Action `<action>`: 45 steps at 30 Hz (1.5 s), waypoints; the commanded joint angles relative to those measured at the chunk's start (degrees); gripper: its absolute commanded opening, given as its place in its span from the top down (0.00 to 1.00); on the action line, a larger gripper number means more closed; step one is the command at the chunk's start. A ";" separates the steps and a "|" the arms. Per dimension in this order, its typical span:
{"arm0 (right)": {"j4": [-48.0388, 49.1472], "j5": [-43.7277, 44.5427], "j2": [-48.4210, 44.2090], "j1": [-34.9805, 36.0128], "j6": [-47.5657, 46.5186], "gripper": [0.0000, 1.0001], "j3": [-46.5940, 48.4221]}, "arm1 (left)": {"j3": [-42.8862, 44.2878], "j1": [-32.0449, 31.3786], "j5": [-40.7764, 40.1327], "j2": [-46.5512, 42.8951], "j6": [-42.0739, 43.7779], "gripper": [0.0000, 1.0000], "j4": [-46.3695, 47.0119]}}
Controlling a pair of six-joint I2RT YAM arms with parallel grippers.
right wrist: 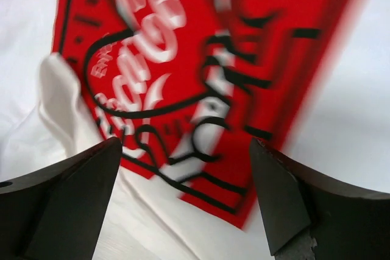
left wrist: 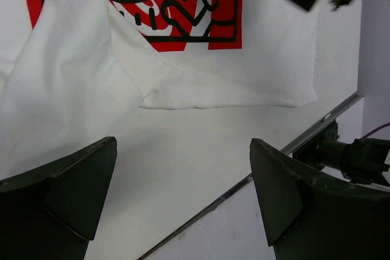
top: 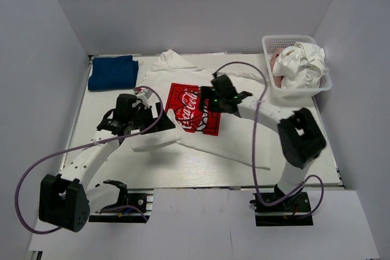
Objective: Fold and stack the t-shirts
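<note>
A white t-shirt with a red Coca-Cola print (top: pixel 194 109) lies spread across the middle of the table, one flap folded over at its left side (top: pixel 155 139). My right gripper (top: pixel 207 99) hovers just above the print (right wrist: pixel 201 59), open and holding nothing (right wrist: pixel 186 172). My left gripper (top: pixel 151 115) is open over bare table (left wrist: pixel 183 172) near the shirt's lower edge (left wrist: pixel 231 92), apart from the cloth. A folded dark blue t-shirt (top: pixel 113 72) rests at the back left. A crumpled white t-shirt (top: pixel 304 60) and a dusty-pink one (top: pixel 277 65) sit in the basket.
The white mesh basket (top: pixel 286 93) stands at the back right corner. More white cloth (top: pixel 172 60) bunches at the back edge behind the spread shirt. The table's near edge and metal rail (left wrist: pixel 317 129) run close to my left gripper. White walls enclose the table.
</note>
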 commanded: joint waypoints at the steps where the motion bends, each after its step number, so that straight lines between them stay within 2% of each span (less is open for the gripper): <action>1: -1.64 4.47 -10.61 -3.82 4.35 0.10 -7.05 | 4.48 -3.03 -1.83 4.83 3.18 0.00 -1.97; 7: -5.68 12.02 -23.19 -12.07 6.47 0.10 -20.33 | 10.36 -9.53 -8.86 15.45 2.57 0.00 -4.96; 10: -5.95 11.25 -25.23 -15.16 6.47 0.10 -24.20 | 13.72 -12.17 -15.01 19.77 2.57 0.00 -10.14; 14: -4.46 6.96 -25.24 -18.06 6.30 0.10 -26.68 | 14.87 -14.63 -22.47 21.10 1.78 0.00 -14.10; 19: -3.14 2.82 -23.30 -20.52 5.15 0.10 -27.21 | 18.99 -16.83 -32.68 27.86 -1.92 0.00 -20.43; 25: -1.65 3.16 -25.58 -22.11 4.45 0.10 -29.31 | 21.72 -18.07 -35.41 32.96 -3.67 0.00 -21.84; 28: -1.21 3.86 -26.81 -22.73 4.54 0.10 -30.37 | 22.51 -18.59 -35.42 34.37 -3.67 0.12 -22.45; 30: -1.12 3.86 -27.34 -23.16 4.71 0.10 -30.72 | 23.13 -19.12 -36.03 34.38 -3.67 0.35 -23.07; 31: -0.94 3.78 -27.52 -23.25 4.63 0.10 -30.90 | 23.74 -19.12 -36.03 34.38 -3.67 0.44 -23.77; 32: -1.03 3.51 -27.52 -23.60 4.54 0.10 -31.08 | 23.74 -19.12 -36.56 34.38 -3.67 0.59 -23.78; 33: -0.59 3.51 -27.52 -23.60 4.63 0.10 -31.34 | 23.74 -19.64 -36.56 34.38 -3.67 0.65 -24.47; 34: -0.59 2.99 -27.43 -23.87 4.71 0.10 -31.51 | 24.26 -19.65 -37.17 33.60 -3.67 0.77 -25.00; 37: -0.33 2.11 -27.34 -24.13 4.72 0.10 -31.87 | 24.88 -19.65 -37.70 32.97 -4.20 1.00 -25.62; 45: 0.20 0.88 -26.82 -24.83 4.10 0.10 -33.01 | 24.80 -19.65 -34.81 27.63 -3.67 1.00 -30.19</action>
